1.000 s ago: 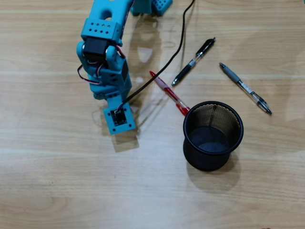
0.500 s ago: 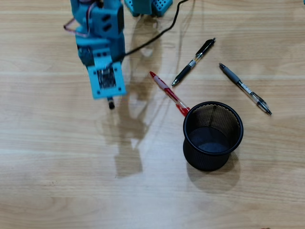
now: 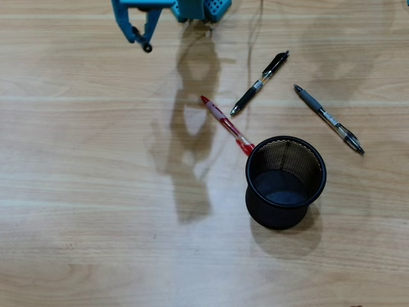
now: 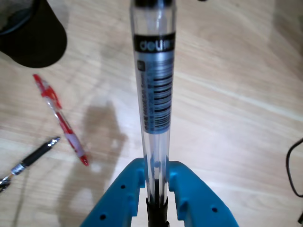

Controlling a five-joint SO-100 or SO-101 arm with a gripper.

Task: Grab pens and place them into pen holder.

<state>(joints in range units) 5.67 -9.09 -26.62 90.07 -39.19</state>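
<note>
In the wrist view my gripper [image 4: 156, 172] is shut on the clear pen [image 4: 154, 94], which sticks out straight ahead of the blue jaws with its barcode label showing. In the overhead view the gripper [image 3: 142, 37] is at the top left edge, and the pen's black end [image 3: 147, 47] pokes out below it. The red pen [image 3: 227, 125] [image 4: 59, 118] lies against the black mesh pen holder [image 3: 323, 171] [image 4: 33, 38]. A black pen [image 3: 260, 83] [image 4: 33, 158] and a grey-and-clear pen [image 3: 329, 119] lie beyond the holder.
The arm's blue base [image 3: 204, 7] sits at the top edge of the overhead view. A black cable [image 4: 293, 165] loops at the right edge of the wrist view. Bare wooden tabletop [image 3: 96, 211] stretches to the left of and below the holder.
The arm has pulled back from the table's middle to the top left edge of the overhead view, carrying the clear pen. The other pens and the holder have not moved.
</note>
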